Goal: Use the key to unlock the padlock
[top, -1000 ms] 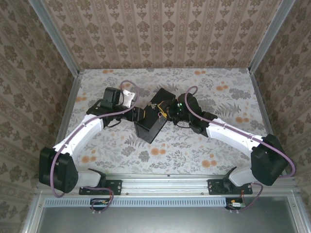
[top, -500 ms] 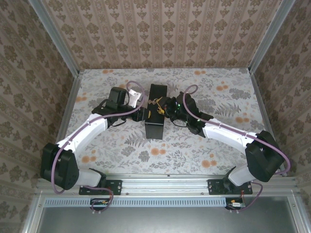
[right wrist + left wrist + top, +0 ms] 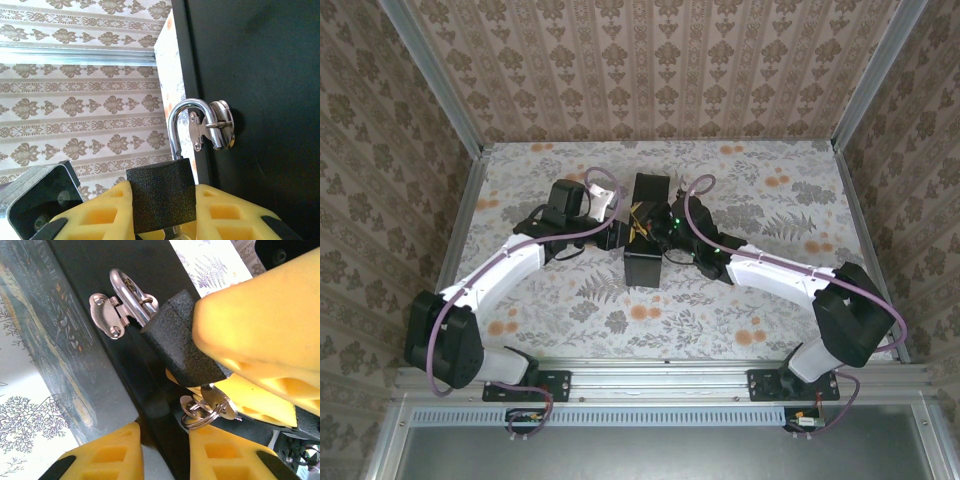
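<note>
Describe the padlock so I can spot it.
Find the black box mid-table between the arms. A silver hasp sits on its dark side; the padlock hangs through it: a rough black block with a shiny shackle, pinched by the right gripper's yellow fingers.

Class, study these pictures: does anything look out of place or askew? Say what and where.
The box stands tipped, clasp side up and painted lid sideways. The padlock, pinched by the right hand, sticks out from the clasp instead of hanging.
</note>
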